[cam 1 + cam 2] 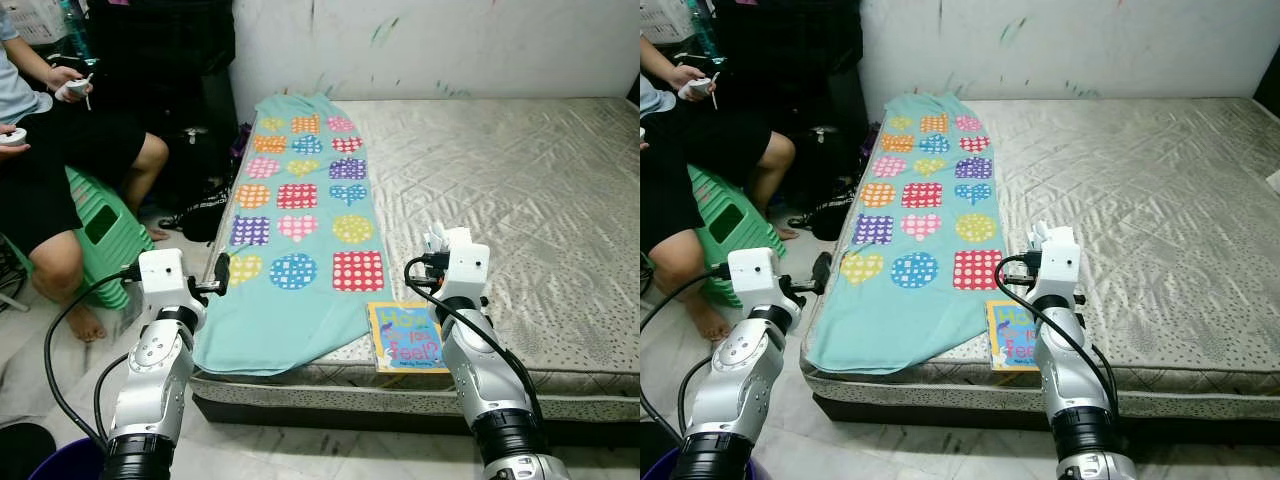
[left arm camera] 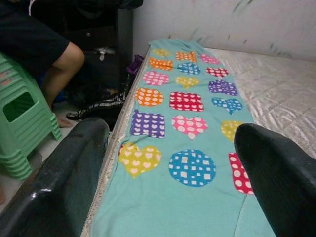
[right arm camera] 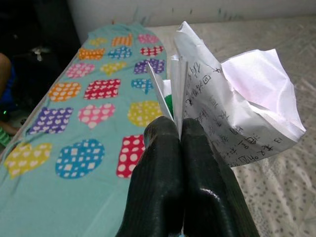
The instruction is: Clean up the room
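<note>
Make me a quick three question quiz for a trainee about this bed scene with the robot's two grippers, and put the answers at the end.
1. True or false: the right gripper is shut on the crumpled paper.
2. Multiple choice: the children's book lies A) in the middle of the mattress, B) at its near edge, beside the patterned blanket, C) on the floor.
3. Fill in: the left gripper is held open and empty at the bed's near corner; beyond it a person sits on a ______ plastic stool.

Key: 1 true. 2 B. 3 green.
</note>
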Controlling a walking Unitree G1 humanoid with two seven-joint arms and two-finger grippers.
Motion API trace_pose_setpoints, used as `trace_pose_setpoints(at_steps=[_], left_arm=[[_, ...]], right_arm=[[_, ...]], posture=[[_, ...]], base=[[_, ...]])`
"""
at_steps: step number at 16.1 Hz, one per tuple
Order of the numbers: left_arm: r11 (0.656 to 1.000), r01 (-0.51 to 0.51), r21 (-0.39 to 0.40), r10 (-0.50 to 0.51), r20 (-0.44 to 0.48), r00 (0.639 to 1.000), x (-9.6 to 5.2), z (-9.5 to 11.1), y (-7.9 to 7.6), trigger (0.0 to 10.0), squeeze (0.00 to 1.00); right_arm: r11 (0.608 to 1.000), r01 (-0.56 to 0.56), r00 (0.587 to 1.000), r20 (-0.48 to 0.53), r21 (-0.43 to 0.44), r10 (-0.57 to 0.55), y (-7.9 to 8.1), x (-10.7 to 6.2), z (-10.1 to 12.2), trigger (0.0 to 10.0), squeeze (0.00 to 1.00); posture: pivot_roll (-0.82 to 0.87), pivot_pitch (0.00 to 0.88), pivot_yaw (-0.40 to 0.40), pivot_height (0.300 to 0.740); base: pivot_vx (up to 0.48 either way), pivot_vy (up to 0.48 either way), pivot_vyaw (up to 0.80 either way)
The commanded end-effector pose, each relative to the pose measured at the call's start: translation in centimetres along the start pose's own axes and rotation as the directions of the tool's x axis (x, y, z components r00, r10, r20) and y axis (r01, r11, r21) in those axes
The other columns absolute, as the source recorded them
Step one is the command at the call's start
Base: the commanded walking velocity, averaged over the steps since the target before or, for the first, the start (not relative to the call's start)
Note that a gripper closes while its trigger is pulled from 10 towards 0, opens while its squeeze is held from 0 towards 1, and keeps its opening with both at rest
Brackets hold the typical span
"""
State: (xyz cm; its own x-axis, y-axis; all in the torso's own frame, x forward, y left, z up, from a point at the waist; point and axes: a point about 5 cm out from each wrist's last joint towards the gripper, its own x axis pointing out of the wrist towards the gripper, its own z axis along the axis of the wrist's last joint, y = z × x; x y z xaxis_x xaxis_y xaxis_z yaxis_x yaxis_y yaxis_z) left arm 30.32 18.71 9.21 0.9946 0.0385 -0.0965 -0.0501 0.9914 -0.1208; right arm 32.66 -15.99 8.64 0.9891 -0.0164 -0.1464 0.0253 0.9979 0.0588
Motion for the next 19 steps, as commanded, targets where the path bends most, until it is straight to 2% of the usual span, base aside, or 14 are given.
trace_pose_setpoints(at_steps=[1,3,7,8,11,13,15,16,17,19], left_arm=[[1.0,-0.014,0.014,0.014,-0.008,1.0,0.2,0.1,0.4,10.0,0.0],[1.0,0.007,0.022,-0.007,0.01,1.0,0.1,0.3,-0.5,10.0,0.0],[0.999,0.028,0.02,-0.028,0.02,0.999,-0.5,0.1,-1.2,10.0,0.0],[0.999,0.05,0.015,-0.051,0.021,0.998,-1.1,-0.3,-1.5,10.0,0.0],[0.995,0.093,0.023,-0.093,0.02,0.995,-1.7,-0.7,-2.0,10.0,0.0],[0.995,0.1,0.021,-0.099,-0.045,0.994,-1.7,-3.0,-2.3,10.0,0.0],[0.992,0.125,0.033,-0.123,-0.043,0.991,-1.5,-2.5,-2.1,10.0,0.0],[0.992,0.124,0.03,-0.123,-0.022,0.992,-1.2,-1.3,-1.9,10.0,0.0],[0.992,0.124,0.03,-0.123,-0.022,0.992,-1.2,-1.3,-1.9,10.0,0.0],[0.996,0.078,0.051,-0.079,0.0,0.997,-0.4,-0.6,-1.1,10.0,0.0]], right_arm=[[1.0,-0.008,1.0,-0.008,0.002,0.008,0.2,0.3,0.1,10.0,0.0],[1.0,-0.012,1.0,0.001,0.015,0.012,0.4,0.3,0.4,10.0,0.0],[0.999,-0.012,1.0,0.0,0.032,0.012,0.4,-0.5,-0.1,10.0,0.0],[1.0,0.001,1.0,-0.011,0.028,-0.001,0.1,-1.2,-0.8,10.0,0.0],[0.999,0.006,0.999,-0.044,0.032,-0.005,-0.3,-2.1,-1.8,10.0,0.0],[1.0,-0.007,0.994,-0.107,-0.029,0.004,-0.7,-2.8,-4.3,10.0,0.0],[1.0,-0.002,0.997,-0.071,-0.011,0.001,-0.6,-2.4,-3.1,10.0,0.0],[1.0,0.001,0.999,-0.042,0.01,-0.001,-0.6,-2.0,-1.7,10.0,0.0],[1.0,0.001,0.999,-0.042,0.01,-0.001,-0.6,-2.0,-1.7,10.0,0.0],[0.999,-0.036,0.999,-0.032,-0.033,0.035,-0.1,-0.9,-1.4,10.0,0.0]], posture=[[-0.08,0.0,0.046,0.74],[-0.08,0.001,0.049,0.74],[-0.08,0.018,0.055,0.74],[-0.08,0.016,0.058,0.74],[-0.08,0.001,0.06,0.74],[-0.1,0.0,0.081,0.74],[-0.11,0.0,0.093,0.74],[-0.1,0.0,0.097,0.74],[-0.1,0.0,0.097,0.74],[-0.07,0.0,0.084,0.74]], base=[[0.0,0.0,0.0],[0.0,0.0,0.0],[0.0,0.0,0.0],[0.0,0.0,0.0],[0.0,0.0,0.0],[0.0,0.0,0.0],[0.0,0.0,0.0],[0.0,0.0,0.0],[0.0,0.0,0.0],[0.0,0.0,0.8]])
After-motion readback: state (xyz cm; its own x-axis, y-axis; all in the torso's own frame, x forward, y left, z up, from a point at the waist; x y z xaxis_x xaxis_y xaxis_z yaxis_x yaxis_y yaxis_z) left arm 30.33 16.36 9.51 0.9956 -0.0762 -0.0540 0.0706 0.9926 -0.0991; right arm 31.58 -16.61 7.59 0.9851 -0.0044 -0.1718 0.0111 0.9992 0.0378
